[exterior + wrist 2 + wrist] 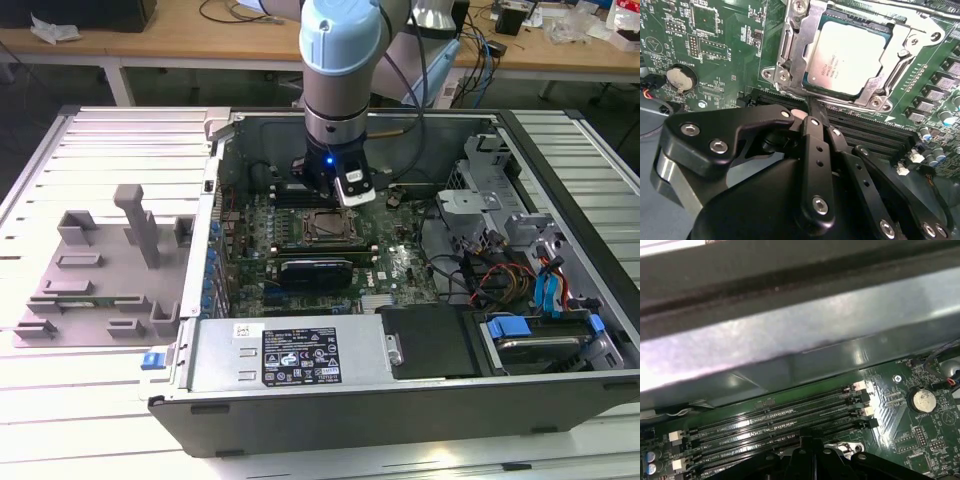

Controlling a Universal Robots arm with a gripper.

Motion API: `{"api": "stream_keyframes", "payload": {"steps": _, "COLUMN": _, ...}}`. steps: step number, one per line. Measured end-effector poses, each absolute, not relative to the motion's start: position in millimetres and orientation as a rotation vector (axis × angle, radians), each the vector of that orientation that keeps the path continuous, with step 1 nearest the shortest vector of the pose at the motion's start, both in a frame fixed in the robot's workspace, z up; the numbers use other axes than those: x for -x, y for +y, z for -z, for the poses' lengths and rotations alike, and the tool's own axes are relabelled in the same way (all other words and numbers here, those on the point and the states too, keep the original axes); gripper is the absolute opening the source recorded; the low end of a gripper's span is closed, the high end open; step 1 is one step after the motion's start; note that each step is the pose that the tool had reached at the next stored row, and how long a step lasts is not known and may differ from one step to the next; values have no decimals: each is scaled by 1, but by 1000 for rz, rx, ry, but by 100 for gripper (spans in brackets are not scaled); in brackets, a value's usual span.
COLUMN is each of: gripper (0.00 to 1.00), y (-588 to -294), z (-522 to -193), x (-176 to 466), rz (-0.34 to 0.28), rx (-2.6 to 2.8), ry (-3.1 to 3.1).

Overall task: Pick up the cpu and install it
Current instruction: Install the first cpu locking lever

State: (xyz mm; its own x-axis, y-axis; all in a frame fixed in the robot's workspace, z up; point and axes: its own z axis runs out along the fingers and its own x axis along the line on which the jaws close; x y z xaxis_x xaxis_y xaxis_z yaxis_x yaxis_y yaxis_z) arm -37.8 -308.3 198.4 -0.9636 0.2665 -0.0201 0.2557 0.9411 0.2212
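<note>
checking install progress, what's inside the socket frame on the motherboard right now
The cpu lies inside the socket frame, its silver top showing. The frame's metal edges overlap its rim; the contacts beneath are covered.

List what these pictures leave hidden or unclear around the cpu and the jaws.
- Whether the cpu is fully seated: in the second wrist view the metal socket frame overlaps its edges.
- Socket in the exterior view: it is too small to show fine detail.
- Memory slots: the gripper covers their near end in the first wrist view.
</note>
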Motion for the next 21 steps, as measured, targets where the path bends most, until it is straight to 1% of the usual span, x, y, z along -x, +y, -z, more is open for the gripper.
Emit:
{"api": "stream_keyframes", "payload": {"steps": 8, "gripper": 11, "y": -308, "z": -217, "x": 37, "rz": -336, "rx": -411, "ry": 3046}}
{"api": "stream_keyframes", "payload": {"steps": 12, "gripper": 11, "y": -311, "z": -219, "x": 38, "rz": -313, "rx": -412, "ry": 3046}}
{"api": "stream_keyframes", "payload": {"steps": 16, "gripper": 11, "y": -323, "z": -219, "x": 38, "rz": -228, "rx": -410, "ry": 3049}}
{"api": "stream_keyframes", "payload": {"steps": 21, "gripper": 11, "y": -330, "z": -219, "x": 38, "rz": -176, "rx": -408, "ry": 3048}}
